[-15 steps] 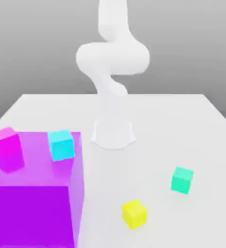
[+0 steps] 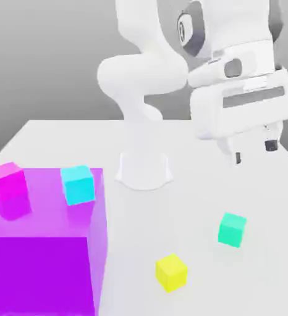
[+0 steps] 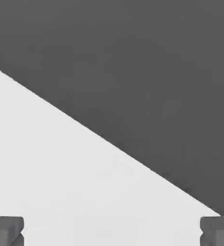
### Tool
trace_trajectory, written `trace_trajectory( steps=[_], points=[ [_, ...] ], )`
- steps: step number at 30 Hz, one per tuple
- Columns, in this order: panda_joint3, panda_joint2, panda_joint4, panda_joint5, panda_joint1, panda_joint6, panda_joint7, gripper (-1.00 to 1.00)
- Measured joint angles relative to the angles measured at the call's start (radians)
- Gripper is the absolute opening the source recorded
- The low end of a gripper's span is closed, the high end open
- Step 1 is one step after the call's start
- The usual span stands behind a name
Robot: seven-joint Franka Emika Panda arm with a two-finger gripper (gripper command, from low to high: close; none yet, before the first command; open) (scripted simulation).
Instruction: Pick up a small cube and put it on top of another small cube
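Observation:
The teal-green small cube (image 2: 232, 229) rests on the white table toward the exterior view's right. The yellow small cube (image 2: 171, 272) lies nearer the front edge, to its left. My gripper (image 2: 254, 152) hangs high in the air above and slightly right of the teal-green cube, well clear of it. Its two dark fingertips (image 2: 271, 145) stand wide apart with nothing between them. In the hand view the gripper (image 3: 112, 230) is open over bare white table, with a fingertip (image 3: 6, 229) at each side and the table's edge running diagonally against dark background.
A large solid purple block (image 2: 44, 247) fills the exterior view's front left, carrying a cyan cube (image 2: 78, 184) and a magenta cube (image 2: 8, 185). The arm's white base (image 2: 144, 170) stands at the table's middle back.
The hand and forearm have swung down into the exterior view at the upper right; half a second ago only the base and lower links showed. No cube has moved.

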Motion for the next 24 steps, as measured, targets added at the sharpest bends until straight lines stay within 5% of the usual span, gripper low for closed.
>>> trace_trajectory(
  steps=[8,15,16,24],
  points=[
    [0.095,0.232,-0.173,-0.101,0.107,0.172,-0.061,0.0],
    [-0.01,0.476,-0.153,-0.263,0.182,0.371,0.038,0.0],
    [-0.029,0.512,-0.147,-0.27,0.199,0.4,0.045,-1.0],
    [-0.024,0.498,-0.15,-0.271,0.195,0.388,0.045,-1.0]
  ],
)
